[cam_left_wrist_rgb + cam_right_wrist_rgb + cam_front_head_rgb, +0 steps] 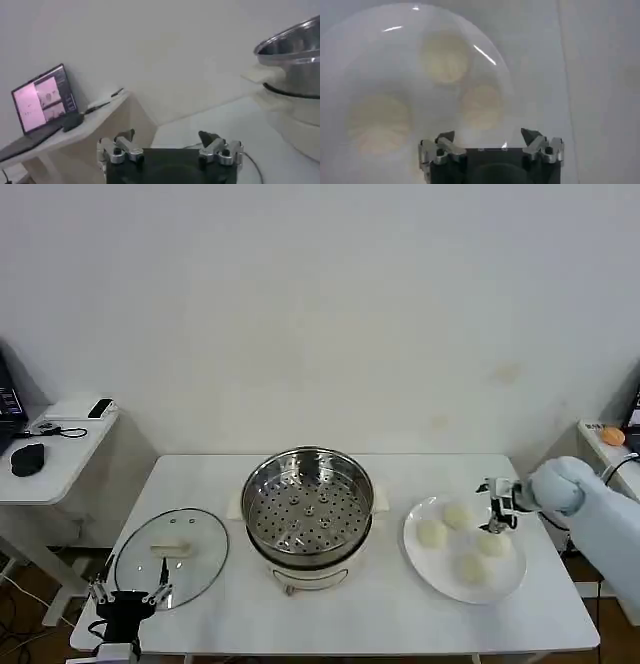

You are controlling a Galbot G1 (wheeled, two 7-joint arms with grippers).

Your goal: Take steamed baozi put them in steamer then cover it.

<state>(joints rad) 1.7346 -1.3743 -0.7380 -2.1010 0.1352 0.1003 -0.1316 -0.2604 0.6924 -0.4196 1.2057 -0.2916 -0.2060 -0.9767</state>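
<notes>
- White desk (pixel 330 609) before a plain wall; left gripper (pixel 128 594) idles at its near-left edge, fingers spread, beside the cover (pixel 171 556).
- Steamer (pixel 308 506) sits centre, uncovered.
- Right gripper (pixel 497 507), fingers apart, hovers over the plate (pixel 440 577) of baozi (pixel 432 533); it should centre on one bun and close gently.

The right gripper (pixel 490 137) hangs over a white plate (pixel 350 65), its two fingers spread wide apart with nothing between them. Three of the four baozi (pixel 445 57) on the plate show in the right wrist view (all blurred, pale cream, with faint pleats): one farthest from the gripper, a second baozi (pixel 481 105) just ahead of the open fingertips, and a third baozi (pixel 377 122) off to one side. The plate sits on a white table (pixel 600 75).
</notes>
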